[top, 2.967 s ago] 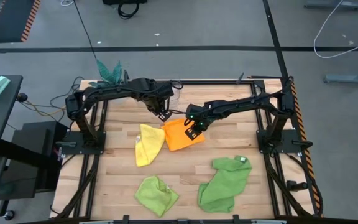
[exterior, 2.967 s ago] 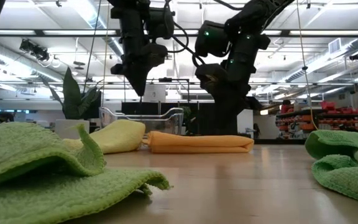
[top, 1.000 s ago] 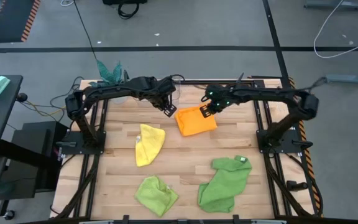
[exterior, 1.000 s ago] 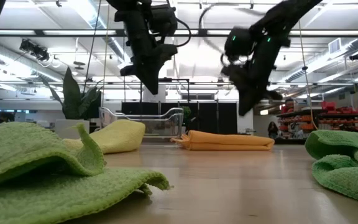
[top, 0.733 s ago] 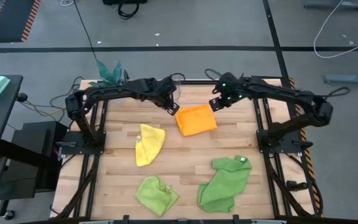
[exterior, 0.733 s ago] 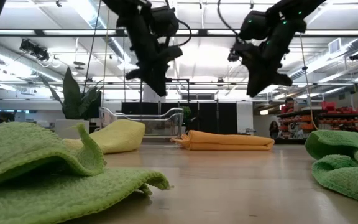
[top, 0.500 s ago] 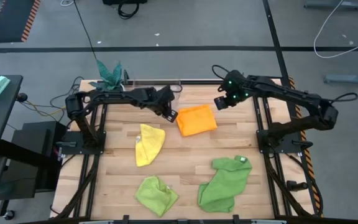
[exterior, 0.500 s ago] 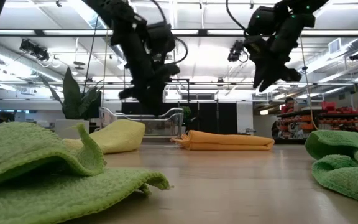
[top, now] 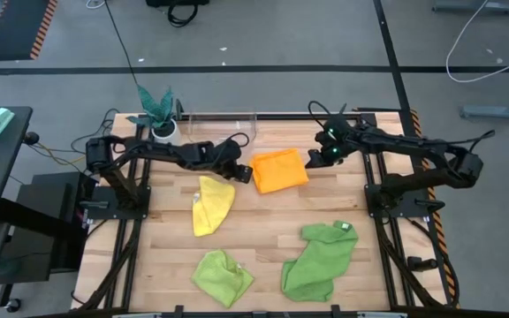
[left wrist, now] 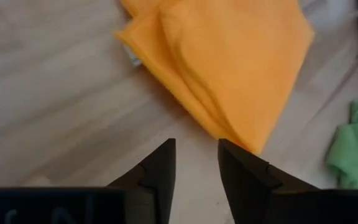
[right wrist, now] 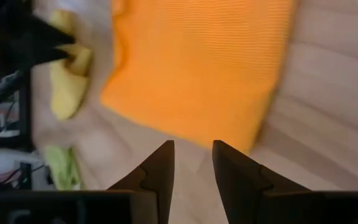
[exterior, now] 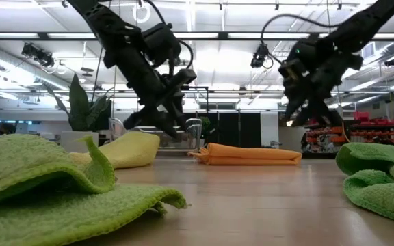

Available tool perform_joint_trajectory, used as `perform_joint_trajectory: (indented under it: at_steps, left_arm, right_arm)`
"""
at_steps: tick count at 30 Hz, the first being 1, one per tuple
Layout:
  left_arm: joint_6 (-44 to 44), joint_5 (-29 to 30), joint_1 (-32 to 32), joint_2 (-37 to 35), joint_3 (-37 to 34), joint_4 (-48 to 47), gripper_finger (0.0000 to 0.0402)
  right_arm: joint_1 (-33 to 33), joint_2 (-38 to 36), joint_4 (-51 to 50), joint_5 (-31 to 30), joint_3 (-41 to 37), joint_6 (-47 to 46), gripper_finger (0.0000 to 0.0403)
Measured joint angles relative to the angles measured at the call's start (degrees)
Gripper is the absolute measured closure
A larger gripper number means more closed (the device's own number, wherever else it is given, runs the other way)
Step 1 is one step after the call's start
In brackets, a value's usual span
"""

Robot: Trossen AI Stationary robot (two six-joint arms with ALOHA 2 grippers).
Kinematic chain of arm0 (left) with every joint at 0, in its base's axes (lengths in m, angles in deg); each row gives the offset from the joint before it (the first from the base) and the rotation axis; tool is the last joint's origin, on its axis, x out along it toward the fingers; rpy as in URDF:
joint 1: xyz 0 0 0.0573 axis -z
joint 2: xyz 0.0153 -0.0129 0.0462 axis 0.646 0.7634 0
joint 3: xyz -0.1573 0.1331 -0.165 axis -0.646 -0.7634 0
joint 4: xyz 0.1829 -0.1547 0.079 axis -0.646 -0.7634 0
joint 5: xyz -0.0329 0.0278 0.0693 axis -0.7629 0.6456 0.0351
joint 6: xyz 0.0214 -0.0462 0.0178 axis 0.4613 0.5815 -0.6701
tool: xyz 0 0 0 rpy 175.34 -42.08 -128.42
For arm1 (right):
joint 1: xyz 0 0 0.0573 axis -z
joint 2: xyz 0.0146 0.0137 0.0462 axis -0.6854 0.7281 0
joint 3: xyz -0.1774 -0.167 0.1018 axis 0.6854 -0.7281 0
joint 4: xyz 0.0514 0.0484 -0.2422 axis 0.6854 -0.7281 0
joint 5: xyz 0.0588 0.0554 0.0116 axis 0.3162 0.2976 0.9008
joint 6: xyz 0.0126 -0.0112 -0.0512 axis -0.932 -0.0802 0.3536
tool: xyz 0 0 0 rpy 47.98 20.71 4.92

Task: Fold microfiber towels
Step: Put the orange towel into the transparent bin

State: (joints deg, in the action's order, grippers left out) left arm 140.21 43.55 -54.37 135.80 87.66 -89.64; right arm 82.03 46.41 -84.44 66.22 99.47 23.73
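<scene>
Left gripper: the left gripper (top: pixel 240 171) hangs just beside the orange towel's left edge, fingers (left wrist: pixel 160 174) parted with a small gap, nothing between them.
Right gripper: the right gripper (top: pixel 314 158) sits just off the same towel's right edge, fingers (right wrist: pixel 159 171) likewise apart and empty.
Orange towel: the orange towel (top: pixel 279 170) lies folded flat on the wooden table (top: pixel 263 231), between the two grippers, toward the far side.
Yellow towel: the yellow towel (top: pixel 210 203) lies rumpled near the left gripper, nearer the front.
Lime green towel: the lime green towel (top: pixel 222 275) is bunched at the front edge, left of centre.
Mid-green towel: the mid-green towel (top: pixel 320 260) is spread loosely at front right, its white tag (top: pixel 344 227) at the far corner.
Containers: a clear bin (top: pixel 220 121) stands at the far edge; I cannot tell what it holds. A white pot (top: pixel 165 131) holds the teal-leaved plant (top: pixel 155 102) at the far left corner.
</scene>
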Motion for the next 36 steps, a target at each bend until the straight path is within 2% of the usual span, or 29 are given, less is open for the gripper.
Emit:
perform_joint_trajectory:
  at_steps: [8, 16, 36]
  left_arm:
    - [5.3, 2.2, 0.5, 0.0, -2.9, 5.3, 0.0232]
    - [7.5, 1.7, 0.5, 3.0, -2.8, 12.0, 0.021]
    - [9.2, -0.1, -2.2, 8.1, -2.9, 12.7, 0.0192]
  right_arm:
    - [2.4, 1.8, 2.9, -6.4, -2.0, -2.6, 0.0285]
    - [3.3, 6.7, 6.3, -6.7, -2.0, -3.7, 0.0285]
    - [3.2, 18.9, 16.7, -2.0, -2.0, -3.1, 0.0285]
